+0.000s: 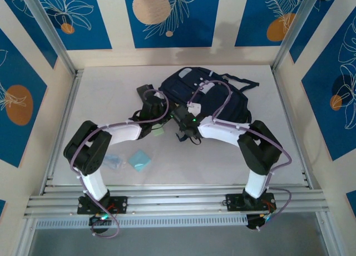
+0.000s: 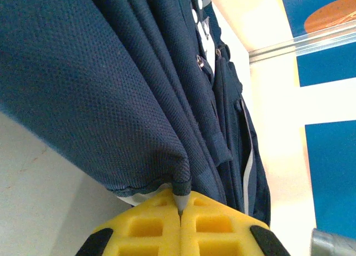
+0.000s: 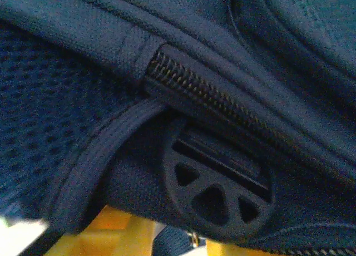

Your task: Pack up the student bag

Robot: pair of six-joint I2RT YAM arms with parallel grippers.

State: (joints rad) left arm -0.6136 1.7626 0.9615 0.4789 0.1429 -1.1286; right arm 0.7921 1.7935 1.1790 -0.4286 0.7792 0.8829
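Two-handed, opening student bag mid-frame (seemingly): pinching a fold with left gripper; cannot tell for right gripper. Needs zipper pulled next.

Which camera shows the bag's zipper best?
Right wrist view: the zipper runs diagonally in close-up, teeth distinct. The top view shows the whole bag, too small for zipper detail. The left wrist view shows bag folds pinched in the left gripper.

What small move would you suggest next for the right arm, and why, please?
Probably close the right gripper on the round black tab beside the zipper: the zipper looks shut, and the left gripper pinches a fabric fold of the student bag, bracing it.
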